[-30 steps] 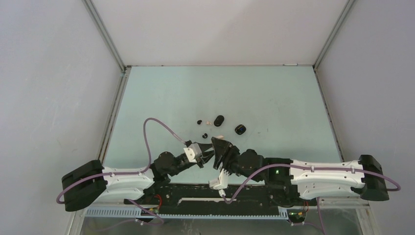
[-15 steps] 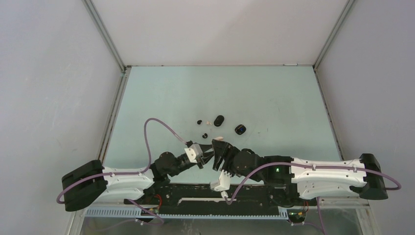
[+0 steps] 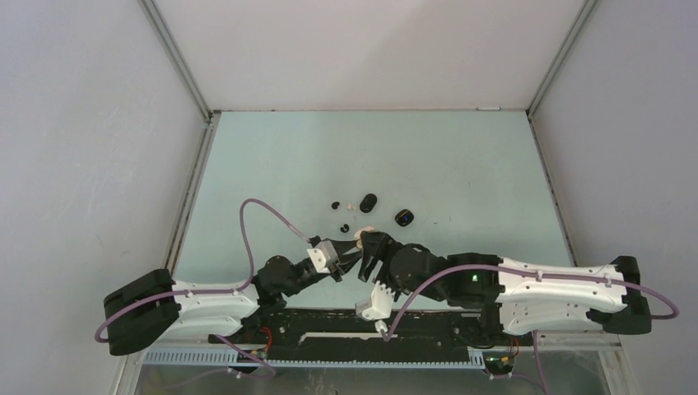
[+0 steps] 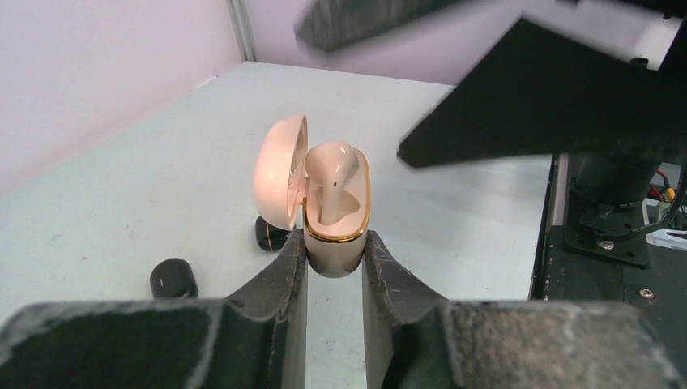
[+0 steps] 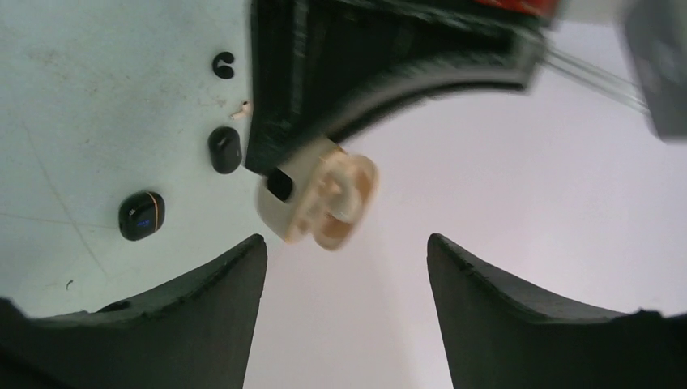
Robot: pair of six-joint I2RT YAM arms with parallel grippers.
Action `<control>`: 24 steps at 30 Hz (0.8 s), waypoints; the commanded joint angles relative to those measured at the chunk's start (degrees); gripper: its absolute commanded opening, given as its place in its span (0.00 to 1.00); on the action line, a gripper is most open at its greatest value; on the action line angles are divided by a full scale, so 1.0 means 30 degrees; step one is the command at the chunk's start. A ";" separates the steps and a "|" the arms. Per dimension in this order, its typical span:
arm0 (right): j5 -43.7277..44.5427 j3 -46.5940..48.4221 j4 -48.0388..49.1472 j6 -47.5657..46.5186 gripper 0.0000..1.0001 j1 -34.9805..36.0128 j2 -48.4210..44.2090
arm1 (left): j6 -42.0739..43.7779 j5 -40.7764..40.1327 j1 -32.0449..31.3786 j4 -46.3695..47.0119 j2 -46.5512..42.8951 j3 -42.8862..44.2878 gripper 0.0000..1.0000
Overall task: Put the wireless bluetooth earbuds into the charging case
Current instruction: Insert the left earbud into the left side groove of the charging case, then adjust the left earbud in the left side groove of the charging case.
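Note:
My left gripper (image 4: 334, 245) is shut on a cream charging case (image 4: 336, 235) with a gold rim, held upright off the table with its lid (image 4: 279, 170) swung open. One whitish earbud (image 4: 332, 174) sits in the case, stem down. Close over the case, my right gripper (image 5: 347, 247) is open with nothing between its fingers. From that wrist the case (image 5: 316, 203) shows just past the fingertips. In the top view both grippers meet near the table's front middle, left gripper (image 3: 352, 260) and right gripper (image 3: 370, 251). Two black earbuds (image 4: 173, 278) (image 4: 271, 235) lie on the table behind the case.
On the table beyond the grippers lie a black case (image 3: 368, 202), a second black case with a blue light (image 3: 403, 217), a whitish earbud (image 3: 350, 203) and a black earbud (image 3: 335, 205). Walls close in the table at the left, back and right.
My right gripper has spread its fingers wider and turned a little, almost in place. The left gripper has stayed put, still gripping the case.

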 commanded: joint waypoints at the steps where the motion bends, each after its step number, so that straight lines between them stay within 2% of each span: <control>1: -0.0683 0.4124 -0.3861 0.3857 0.75 -0.0295 -0.0363 | 0.0379 0.0648 -0.0065 0.1331 0.0042 0.0361 0.00; 4: -0.2766 0.6787 -0.6623 0.7315 0.73 -0.2004 -0.0089 | 0.0355 0.1314 -0.0065 0.1337 0.0291 0.0472 0.00; 6: -0.4756 0.8452 -0.8225 0.9464 0.68 -0.4018 0.0293 | 0.0272 0.1927 -0.0065 0.1371 0.0584 0.0540 0.00; 10: -1.1562 1.2701 -1.2088 1.3866 0.55 -0.9799 0.2295 | 0.0275 0.3441 -0.0065 0.1391 0.1274 0.0800 0.00; 13: -1.7832 1.5421 -1.6234 1.4633 0.46 -1.3263 0.4617 | 0.0265 0.4358 -0.0039 0.1366 0.1712 0.0988 0.00; 15: -2.0723 1.5586 -1.7319 1.3722 0.40 -1.4661 0.5071 | 0.0293 0.4777 -0.0010 0.1366 0.2037 0.1099 0.00; 19: -2.1833 1.3582 -1.6812 1.2120 0.27 -1.4706 0.4376 | -0.0191 0.5742 0.0350 0.1298 0.2545 0.1337 0.00; 21: -2.1867 1.3147 -1.6932 1.1130 0.25 -1.4557 0.4749 | -0.0484 0.6041 0.0719 0.1339 0.2783 0.1410 0.00; 22: -2.1935 1.2992 -1.6832 1.0970 0.27 -1.4516 0.4931 | -0.0546 0.6156 0.0861 0.1370 0.2855 0.1432 0.00; 24: -2.2042 1.2778 -1.6524 1.0971 0.39 -1.4434 0.5319 | -0.0664 0.6232 0.1120 0.1459 0.2968 0.1403 0.00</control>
